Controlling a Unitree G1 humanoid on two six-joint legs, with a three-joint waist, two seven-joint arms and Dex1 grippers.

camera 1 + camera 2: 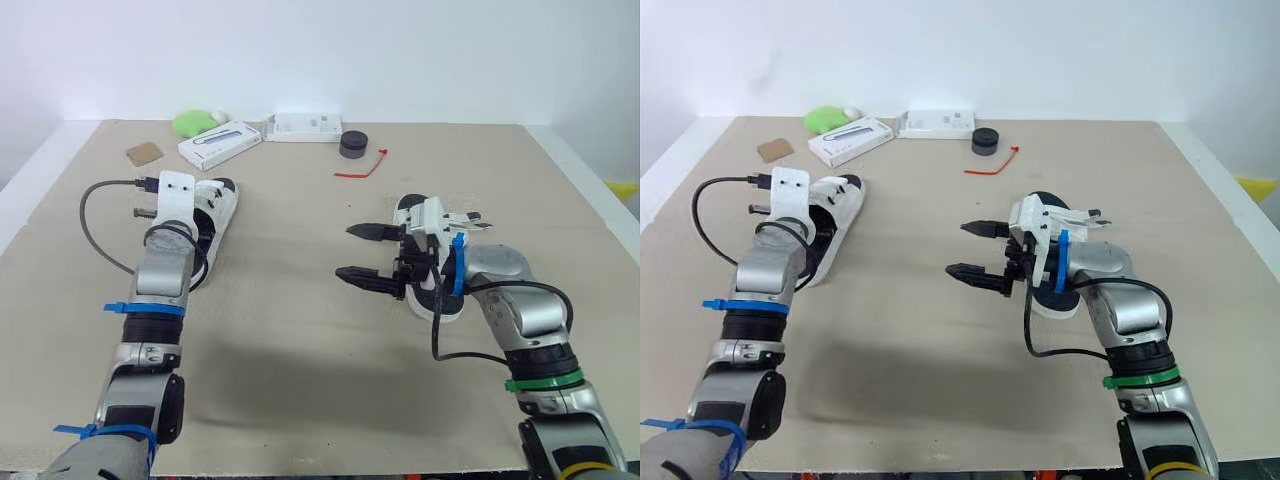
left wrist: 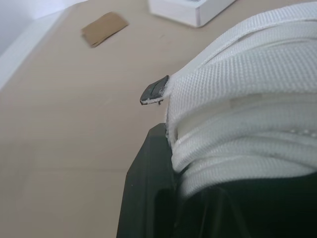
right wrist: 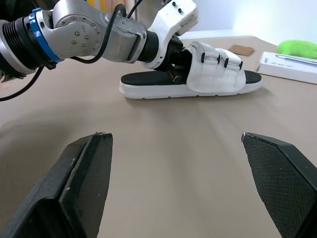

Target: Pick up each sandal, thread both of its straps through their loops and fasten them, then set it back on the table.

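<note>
Beige cloth covers the table (image 1: pixel 300 330), which stands against a plain white wall. Nearest, the right pincer (image 1: pixel 348 252) hangs spread wide and holds nothing, pointing left. The right-hand sandal with white straps and a black footbed (image 1: pixel 1052 306) lies flat on the table, partly hidden under that wrist. The wrist's black cable loops close over it, so a careless sweep could hook a strap or push the sandal toward the near edge. A little farther, on the left, the left pincer (image 3: pixel 174 63) is pressed into the white webbing of the matching left-hand sandal (image 3: pixel 213 74), which rests on the table. Whether it actually grips the strap cannot be told. If the hold is shallow, the webbing may slip out on lifting, or the sandal may swing from one strap. Along the far edge lie a brown cardboard square (image 1: pixel 144 152), a green lump (image 1: pixel 195 122), two flat white boxes (image 1: pixel 220 143) (image 1: pixel 305 127), a black round puck (image 1: pixel 353 143) and a thin red tie (image 1: pixel 362 167). All are well apart from both sandals, so nothing blocks the work.
</note>
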